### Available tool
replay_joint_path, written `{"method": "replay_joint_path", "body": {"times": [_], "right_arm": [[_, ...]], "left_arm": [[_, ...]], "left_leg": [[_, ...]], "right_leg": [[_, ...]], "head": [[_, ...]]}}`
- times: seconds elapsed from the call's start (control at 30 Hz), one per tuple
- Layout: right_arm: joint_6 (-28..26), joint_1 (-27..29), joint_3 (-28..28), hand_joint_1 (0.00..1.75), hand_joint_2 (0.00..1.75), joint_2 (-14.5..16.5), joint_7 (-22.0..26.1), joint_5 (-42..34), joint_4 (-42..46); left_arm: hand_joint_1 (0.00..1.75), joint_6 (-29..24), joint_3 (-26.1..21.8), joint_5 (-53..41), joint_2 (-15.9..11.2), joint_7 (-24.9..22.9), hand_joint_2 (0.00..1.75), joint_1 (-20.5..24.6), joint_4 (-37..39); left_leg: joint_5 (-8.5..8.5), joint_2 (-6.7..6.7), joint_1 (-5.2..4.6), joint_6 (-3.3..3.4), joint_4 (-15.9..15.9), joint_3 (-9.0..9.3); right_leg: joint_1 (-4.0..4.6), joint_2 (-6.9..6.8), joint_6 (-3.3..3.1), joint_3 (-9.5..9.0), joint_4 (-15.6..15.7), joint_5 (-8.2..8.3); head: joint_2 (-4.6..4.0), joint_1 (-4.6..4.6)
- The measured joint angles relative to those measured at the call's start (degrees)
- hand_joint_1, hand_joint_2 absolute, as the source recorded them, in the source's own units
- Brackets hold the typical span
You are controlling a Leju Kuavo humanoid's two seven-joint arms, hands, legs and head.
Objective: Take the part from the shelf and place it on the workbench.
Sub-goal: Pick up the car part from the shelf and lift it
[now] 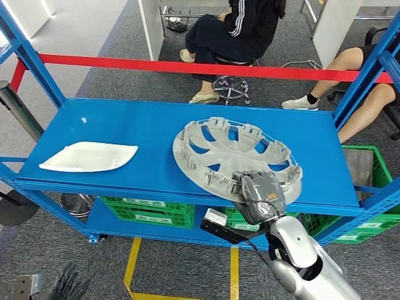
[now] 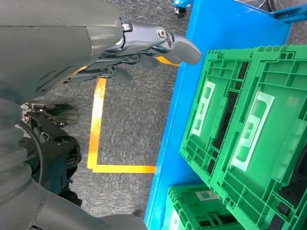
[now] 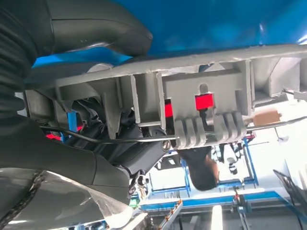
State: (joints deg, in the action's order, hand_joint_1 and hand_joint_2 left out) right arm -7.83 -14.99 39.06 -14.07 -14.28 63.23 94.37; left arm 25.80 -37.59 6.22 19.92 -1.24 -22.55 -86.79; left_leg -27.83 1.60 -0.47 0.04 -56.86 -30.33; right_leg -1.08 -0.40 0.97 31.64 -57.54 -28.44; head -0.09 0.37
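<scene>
A grey wheel cover lies face down on the blue shelf, right of centre. My right hand grips its near rim. In the right wrist view the thick thumb lies on one side of the ribbed rim and the dark fingers on the other. A flat white plastic part rests on the left of the same shelf. My left hand hangs low at the left, below the shelf, with its fingers stretched out and holding nothing.
Green crates stand on the lower shelf. A red bar crosses behind the shelf, with blue uprights at both ends. Two people sit beyond it. Yellow tape marks the grey floor in front.
</scene>
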Motion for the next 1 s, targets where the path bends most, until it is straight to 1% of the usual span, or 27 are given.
{"method": "replay_joint_path", "body": {"times": [0.07, 0.13, 0.2, 0.3, 0.37, 0.43, 0.5, 0.53, 0.57, 0.6, 0.63, 0.67, 0.73, 0.77, 0.8, 0.83, 0.87, 0.9, 0.93, 0.97, 1.0], "right_arm": [[-1.11, 0.58, -0.16, 1.75, 1.75, -0.14, 0.52, 0.27, 1.06], [-4.13, 1.6, -0.49, 1.75, 1.75, -0.21, 1.61, 1.04, 2.25], [-9.33, 3.37, -1.15, 1.75, 1.75, -0.22, 3.49, 1.6, 4.12], [-19.07, 6.42, -2.36, 1.75, 1.75, -0.23, 8.63, -0.86, 7.42], [-24.24, 8.25, -3.1, 1.75, 1.75, -0.3, 13.07, -4.95, 9.58], [-27.06, 10.16, -3.87, 1.75, 1.75, -0.52, 17.5, -10.67, 11.69], [-28.14, 12.71, -5.07, 1.75, 1.75, -0.85, 22.36, -18.35, 13.93], [-28.18, 14.17, -5.88, 1.75, 1.75, -1.0, 25.08, -22.77, 15.2], [-27.74, 15.68, -6.86, 1.75, 1.75, -1.13, 27.86, -27.45, 16.54], [-26.93, 17.07, -8.02, 1.75, 1.75, -1.24, 30.71, -32.12, 17.92], [-25.99, 18.32, -9.24, 1.75, 1.75, -1.29, 33.27, -36.07, 19.18], [-25.04, 19.46, -10.6, 1.75, 1.75, -1.33, 35.56, -39.17, 20.41], [-23.76, 21.39, -13.03, 1.75, 1.75, -1.34, 38.54, -42.27, 22.33], [-23.22, 22.32, -14.19, 1.75, 1.75, -1.34, 39.57, -43.32, 23.1], [-22.62, 23.23, -15.26, 1.75, 1.75, -1.34, 40.4, -44.52, 23.67], [-21.88, 24.11, -16.31, 1.75, 1.75, -1.34, 41.26, -46.05, 24.15], [-21.02, 24.88, -17.31, 1.75, 1.75, -1.33, 42.17, -47.76, 24.58], [-20.13, 25.53, -18.21, 1.75, 1.75, -1.31, 43.13, -49.37, 24.95], [-19.32, 26.06, -19.01, 1.75, 1.75, -1.24, 44.01, -50.7, 25.27], [-18.68, 26.55, -19.75, 1.75, 1.75, -1.15, 44.68, -51.65, 25.57], [-18.19, 26.99, -20.44, 1.75, 1.75, -1.04, 45.14, -52.35, 25.83]], "left_arm": [[0.0, 0.2, 0.01, 0.1, 0.01, 0.72, 1.75, -0.12, -0.05], [0.0, 0.89, 0.03, 0.57, 0.02, 1.83, 1.75, -0.21, -0.11], [0.0, 1.77, 0.19, 0.97, 0.04, 2.68, 1.75, -0.42, -0.17], [0.0, 1.53, 0.98, 0.83, 0.1, 3.99, 1.75, -1.29, -0.47], [0.0, 1.03, 1.9, 0.34, 0.13, 5.63, 1.75, -1.87, -0.95], [0.0, 1.24, 2.77, -1.13, 0.16, 7.52, 1.75, -2.32, -1.58], [0.0, 1.89, 3.42, -3.35, 0.17, 9.61, 1.75, -2.65, -2.26], [0.0, 2.03, 3.71, -4.78, 0.17, 10.84, 1.75, -2.82, -2.71], [0.0, 1.95, 4.06, -6.16, 0.25, 12.11, 1.75, -2.99, -3.2], [0.0, 1.67, 4.47, -7.53, 0.32, 13.4, 1.75, -3.11, -3.72], [0.0, 1.29, 4.87, -8.75, 0.39, 14.55, 1.75, -3.19, -4.2], [0.0, 0.99, 5.32, -9.7, 0.46, 15.43, 1.75, -3.23, -4.57], [0.0, 0.6, 6.1, -10.91, 0.49, 16.48, 1.75, -3.22, -5.03], [0.0, 0.46, 6.48, -11.35, 0.5, 16.82, 1.75, -3.23, -5.14], [0.0, 0.28, 6.8, -11.68, 0.52, 17.11, 1.75, -3.24, -5.19], [0.0, 0.09, 7.04, -11.94, 0.53, 17.4, 1.75, -3.25, -5.21], [0.0, -0.11, 7.23, -12.15, 0.54, 17.67, 1.75, -3.26, -5.21], [0.0, -0.31, 7.37, -12.33, 0.52, 17.91, 1.75, -3.27, -5.22], [0.0, -0.45, 7.45, -12.5, 0.51, 18.11, 1.75, -3.33, -5.26], [0.0, -0.56, 7.52, -12.64, 0.49, 18.32, 1.75, -3.39, -5.32], [0.0, -0.62, 7.58, -12.77, 0.47, 18.47, 1.75, -3.45, -5.39]], "left_leg": [[0.0, 0.0, 0.0, 0.0, 0.0, -0.01], [0.0, -0.01, 0.0, 0.0, 0.0, -0.01], [0.0, -0.03, 0.0, 0.0, 0.0, -0.04], [-0.01, -0.03, 0.0, 0.01, 0.0, -0.09], [-0.04, -0.03, -0.01, 0.04, -0.01, -0.11], [-0.24, -0.05, -0.11, 0.29, -0.29, -0.19], [-0.4, -0.07, -0.25, 0.82, -0.59, -0.29], [-0.22, -0.08, -0.29, 1.15, -0.48, -0.3], [0.19, -0.05, -0.1, 1.43, 0.06, -0.14], [0.72, 0.0, 0.05, 1.7, 0.75, 0.06], [1.26, 0.07, 0.22, 1.97, 1.43, 0.21], [1.63, 0.13, 0.39, 2.15, 1.95, 0.29], [1.83, 0.29, 0.35, 2.31, 1.94, -0.03], [1.82, 0.41, 0.38, 2.29, 1.78, -0.23], [1.81, 0.59, 0.43, 2.25, 1.59, -0.41], [1.74, 0.84, 0.56, 2.12, 1.29, -0.61], [1.6, 1.1, 0.74, 1.87, 0.87, -0.84], [1.37, 1.42, 0.82, 1.48, 0.3, -1.08], [1.1, 1.75, 0.79, 1.02, -0.35, -1.36], [0.87, 2.06, 0.65, 0.63, -0.97, -1.51], [0.73, 2.35, 0.45, 0.31, -1.51, -1.64]], "right_leg": [[0.0, 0.0, 0.0, 0.01, 0.0, 0.0], [0.0, -0.02, 0.0, 0.01, 0.0, 0.01], [0.0, -0.08, 0.0, 0.01, 0.0, 0.0], [-0.01, -0.04, 0.01, 0.08, 0.0, 0.0], [-0.01, -0.05, 0.02, 0.11, 0.02, -0.02], [-0.21, -0.07, 0.19, 0.08, 0.18, 0.03], [-0.4, -0.13, 0.51, 0.0, 0.35, 0.16], [-0.38, -0.17, 0.76, -0.06, 0.44, 0.32], [-0.37, -0.16, 0.95, -0.02, 0.43, 0.24], [-0.29, -0.08, 1.15, 0.17, 0.15, -0.22], [-0.21, 0.05, 1.31, 0.73, -1.02, -1.31], [-0.18, 0.17, 1.39, 1.78, -3.41, -3.08], [-0.22, 0.32, 1.69, 4.67, -10.5, -6.8], [-0.3, 0.31, 1.92, 5.76, -13.33, -7.71], [-0.42, 0.28, 2.15, 6.02, -14.34, -7.54], [-0.58, 0.16, 2.43, 5.22, -13.13, -6.3], [-0.8, -0.17, 2.73, 3.49, -10.04, -4.42], [-0.86, -1.2, 3.09, 1.48, -6.31, -3.23], [-0.85, -2.12, 3.15, -0.18, -3.48, -2.22], [-0.82, -2.9, 2.95, -1.06, -1.92, -1.89], [-0.71, -3.26, 2.55, -1.2, -1.59, -2.18]], "head": [[0.0, 0.0], [0.0, 0.0], [0.0, 0.01], [0.0, -0.01], [0.0, 0.0], [0.0, -0.03], [0.0, -0.04], [0.0, -0.06], [0.0, -0.04], [0.0, -0.01], [0.0, 0.04], [0.0, 0.1], [0.0, 0.16], [0.0, 0.15], [0.0, 0.14], [0.0, 0.15], [0.0, 0.14], [0.0, 0.18], [0.0, 0.28], [0.0, 0.32], [0.0, 0.3]]}}
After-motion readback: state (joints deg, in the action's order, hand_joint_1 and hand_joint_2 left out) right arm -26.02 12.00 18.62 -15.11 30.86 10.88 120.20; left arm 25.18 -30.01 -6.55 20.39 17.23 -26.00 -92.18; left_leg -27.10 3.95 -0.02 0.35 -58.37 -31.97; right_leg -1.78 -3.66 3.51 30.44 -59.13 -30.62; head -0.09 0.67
